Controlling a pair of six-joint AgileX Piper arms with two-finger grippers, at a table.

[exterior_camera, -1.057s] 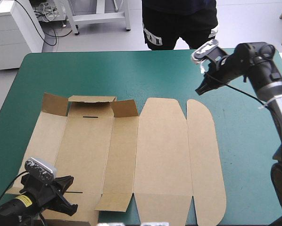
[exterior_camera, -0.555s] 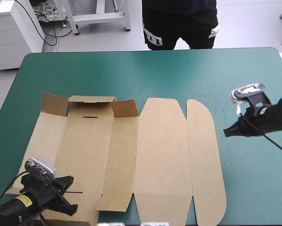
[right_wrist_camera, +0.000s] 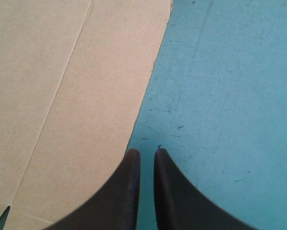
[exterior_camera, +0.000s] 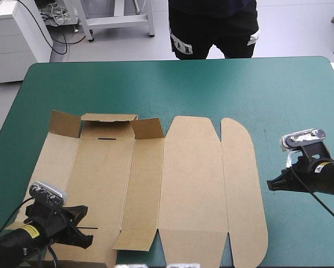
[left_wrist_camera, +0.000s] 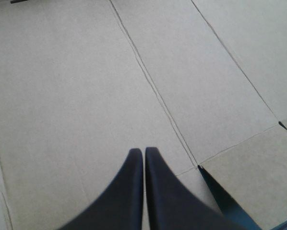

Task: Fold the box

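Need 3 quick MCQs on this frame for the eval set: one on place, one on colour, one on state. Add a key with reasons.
1. Where is the right gripper relative to the box?
A. Over its middle
B. Beside its right edge, over the table
C. Beyond its far edge

2. What colour is the table cover?
A. Grey
B. Teal-green
C. White

3. The left gripper: how are its fingers?
A. Wide apart
B. Shut on the box
C. Shut, holding nothing

Key:
1 B, the high view shows it just off the box's right edge.
2 B, the cover is teal-green all round the box.
3 C, the left wrist view shows them meeting in an arch above flat board.
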